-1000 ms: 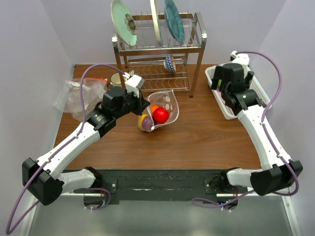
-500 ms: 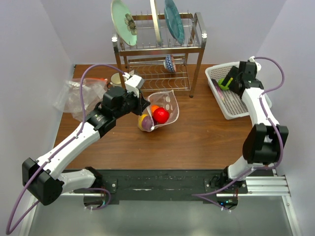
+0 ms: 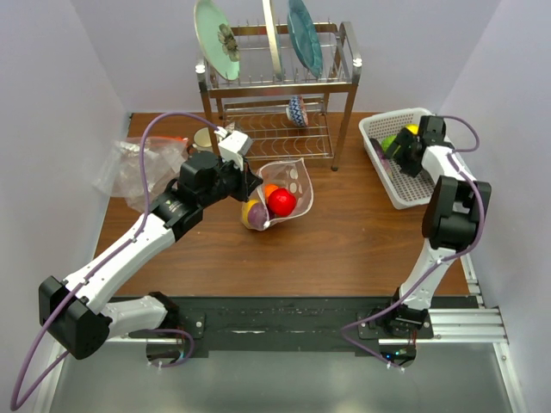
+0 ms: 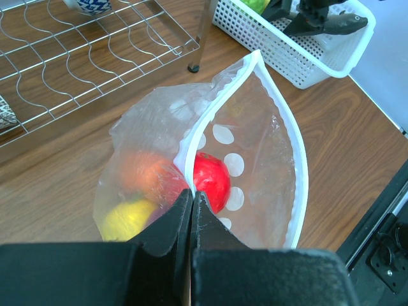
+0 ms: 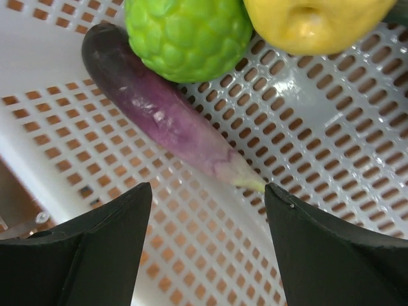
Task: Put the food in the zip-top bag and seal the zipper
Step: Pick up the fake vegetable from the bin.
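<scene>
Lying at nine o'clock on the wooden table (image 3: 344, 241), a crumpled clear plastic (image 3: 138, 168) bag with an orange-red edge sits beside the left arm. Just right of it, the left gripper (image 4: 192, 194) is clenched on the zipper (image 4: 183, 156), its two black fingers pressed together with the white strip pinched between them. From that pinch the zip-top bag (image 4: 255, 146) hangs with its mouth gaping, the dotted wall bulging toward three o'clock. The bag rests near the table's centre. Inside it lie a red fruit (image 4: 210, 178), an orange fruit (image 4: 143, 175) at its nine o'clock, and a yellow ball (image 4: 127, 220) low at seven o'clock.

At twelve o'clock on the table stands a metal dish rack (image 3: 275, 82) with plates (image 3: 215, 39) upright on its top tier and a patterned bowl (image 3: 295, 110) on the wire shelf below.

At two o'clock on the table sits a white perforated basket (image 3: 405, 181). The right gripper (image 5: 208, 188) reaches down into it with jaws released and nothing between them. A purple eggplant (image 5: 166, 108) lies on the basket floor, slanting from ten o'clock down toward the gap, its pale stem tip just beside the right-hand finger. A bumpy green fruit (image 5: 188, 35) touches the eggplant at twelve o'clock, and a yellow fruit (image 5: 319, 19) sits at one o'clock.
</scene>
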Robot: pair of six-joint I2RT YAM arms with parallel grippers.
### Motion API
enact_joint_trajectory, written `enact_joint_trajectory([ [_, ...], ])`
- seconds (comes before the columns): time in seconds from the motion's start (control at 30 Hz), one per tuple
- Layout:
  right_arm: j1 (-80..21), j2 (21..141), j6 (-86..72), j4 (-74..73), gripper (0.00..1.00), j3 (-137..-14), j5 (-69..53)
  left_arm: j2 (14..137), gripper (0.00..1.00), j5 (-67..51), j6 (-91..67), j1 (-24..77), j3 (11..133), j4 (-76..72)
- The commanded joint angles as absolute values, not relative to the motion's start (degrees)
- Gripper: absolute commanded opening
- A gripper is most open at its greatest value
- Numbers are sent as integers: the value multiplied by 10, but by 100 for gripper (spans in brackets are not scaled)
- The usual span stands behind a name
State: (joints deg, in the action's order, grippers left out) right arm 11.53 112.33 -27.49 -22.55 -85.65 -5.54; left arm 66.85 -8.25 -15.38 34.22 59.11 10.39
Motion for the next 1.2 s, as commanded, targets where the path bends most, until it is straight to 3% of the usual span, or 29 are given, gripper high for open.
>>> enact_joint_trajectory([
  [0.0,115,1153,-254,-209,75,-899,-82,664,0,-79,-149,338,592,83],
  [0.17,114,1193,-238,-223,74,-926,-69,665,0,-76,-148,338,592,84],
  [0.37,115,1225,-231,-225,67,-937,-69,665,0,-75,-148,338,592,85],
  [0.5,115,1222,-227,-227,47,-931,-62,665,0,-75,-148,338,592,85],
  [0.8,107,1128,-213,-227,32,-911,-61,665,0,-74,-148,338,592,85],
  [1.17,99,977,-212,-241,29,-866,-109,665,0,-76,-149,338,592,84],
])
